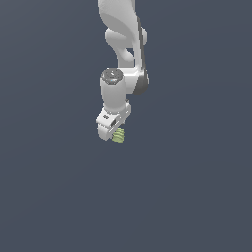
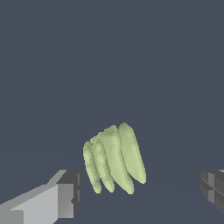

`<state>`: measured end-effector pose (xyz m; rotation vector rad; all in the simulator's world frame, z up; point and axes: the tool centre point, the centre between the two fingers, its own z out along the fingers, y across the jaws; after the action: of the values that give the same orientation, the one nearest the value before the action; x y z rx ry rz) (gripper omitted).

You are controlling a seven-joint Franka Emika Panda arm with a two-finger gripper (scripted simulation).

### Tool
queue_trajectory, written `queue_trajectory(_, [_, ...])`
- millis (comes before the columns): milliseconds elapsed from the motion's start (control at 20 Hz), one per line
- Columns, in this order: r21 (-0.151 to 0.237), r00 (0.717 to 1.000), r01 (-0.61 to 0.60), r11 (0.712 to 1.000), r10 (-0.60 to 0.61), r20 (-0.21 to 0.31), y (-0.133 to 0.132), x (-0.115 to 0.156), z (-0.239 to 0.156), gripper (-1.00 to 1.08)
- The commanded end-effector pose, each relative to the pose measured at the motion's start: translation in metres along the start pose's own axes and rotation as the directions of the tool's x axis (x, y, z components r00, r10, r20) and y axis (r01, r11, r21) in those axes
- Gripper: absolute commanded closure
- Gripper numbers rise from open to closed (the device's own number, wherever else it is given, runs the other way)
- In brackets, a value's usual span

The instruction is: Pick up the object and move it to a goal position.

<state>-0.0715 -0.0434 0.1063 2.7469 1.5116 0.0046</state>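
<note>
Item: one yellow-green object [image 1: 119, 136], sitting at the tip of my claw [image 1: 111, 130]; claw spread, nothing pinched.

Detail: exterior view; my white arm [image 1: 124, 54] comes down from the top centre of the frame, and the object shows just below and right of the claw's tip, a little below frame centre; small against the claw; whether it rests on the dark blue-grey table [image 1: 197, 197] cannot be told; wrist view; object [image 2: 114, 158] is a cluster of long ridged lobes side by side, lower centre of the frame; one finger [image 2: 65, 194] at lower left, the other finger [image 2: 213, 189] at the right edge; object lies between them, nearer the lower-left one; bare gaps on both sides, so neither finger touches it; claw midpoint [image 2: 140, 192] just right of the lobes' lower ends.
</note>
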Motion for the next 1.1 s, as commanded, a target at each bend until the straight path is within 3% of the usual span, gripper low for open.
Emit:
queue_trajectory(0, [0.002,0.998,0.067,0.998,-0.067,0.0,-0.005,-0.002,0.004,-0.92])
queue_trajectory(500, [0.006,0.972,0.235,0.972,-0.235,-0.002,-0.018,-0.006,0.012,-0.92])
queue_trajectory(1050, [0.007,0.964,0.264,0.964,-0.264,-0.002,-0.02,-0.007,0.017,-0.92])
